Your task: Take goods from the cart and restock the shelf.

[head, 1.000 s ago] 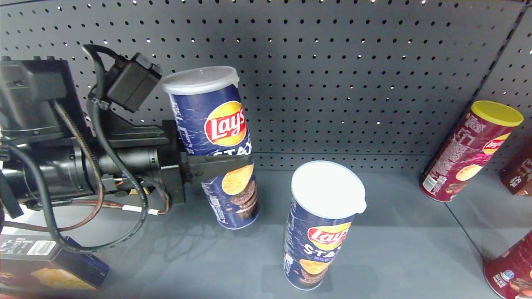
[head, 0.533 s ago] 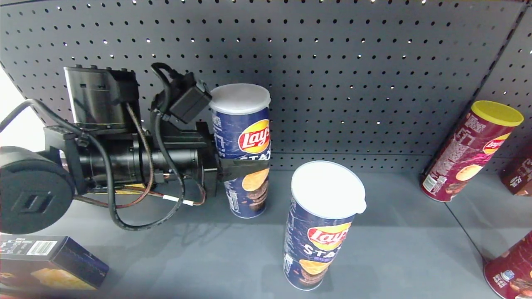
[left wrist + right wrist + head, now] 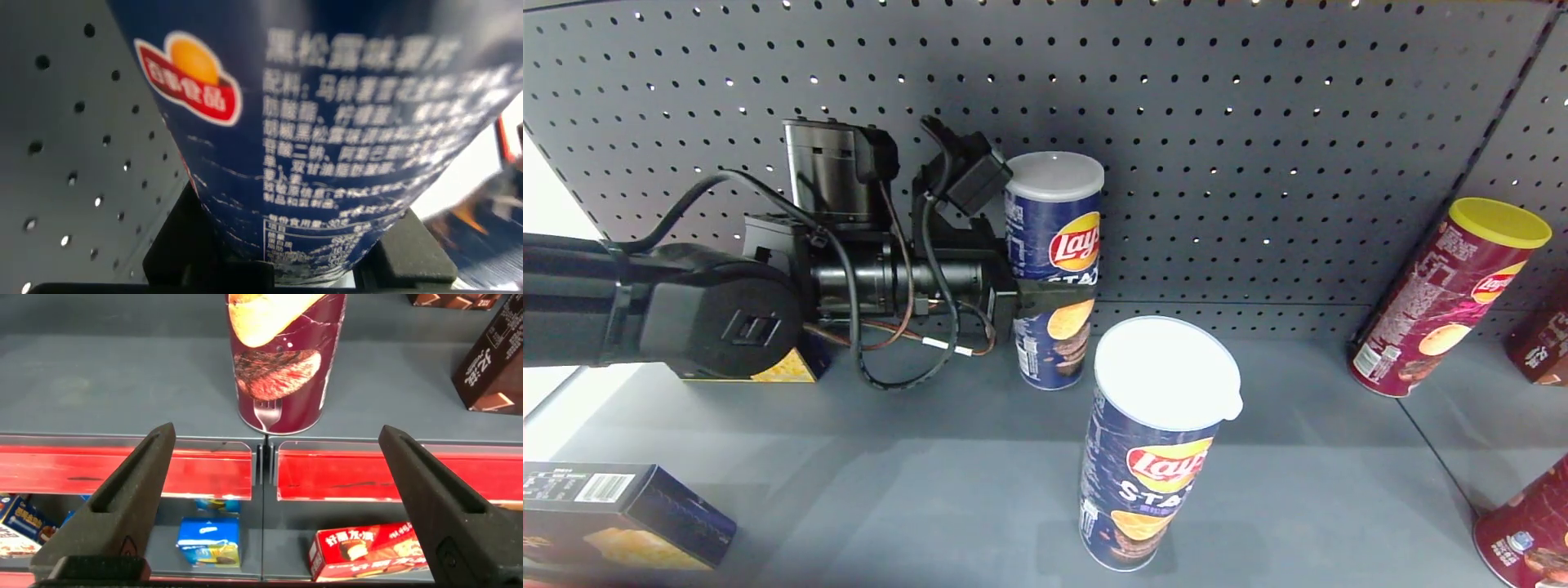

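A blue chip can [image 3: 1054, 269] with a clear lid stands upright close to the pegboard back wall, its base at or just above the grey shelf floor [image 3: 1298, 490]. My left gripper [image 3: 1054, 296] is shut on its middle, reaching in from the left. In the left wrist view the blue can [image 3: 327, 122] is very close, with black fingers [image 3: 188, 253] on either side of it. A second blue can [image 3: 1156, 441] stands in front and slightly right. My right gripper [image 3: 282, 514] is open before a lower shelf, facing a maroon can [image 3: 286, 351].
A maroon can with a yellow lid [image 3: 1445, 298] leans at the right, another maroon can [image 3: 1523, 531] sits at bottom right. A dark box [image 3: 621, 514] lies front left, a yellow box [image 3: 784, 371] behind the arm. A red price strip [image 3: 204, 474] edges the lower shelf.
My left arm carried the blue can to the right and back toward the pegboard. The can went from tilted to upright and now sits lower near the shelf floor.
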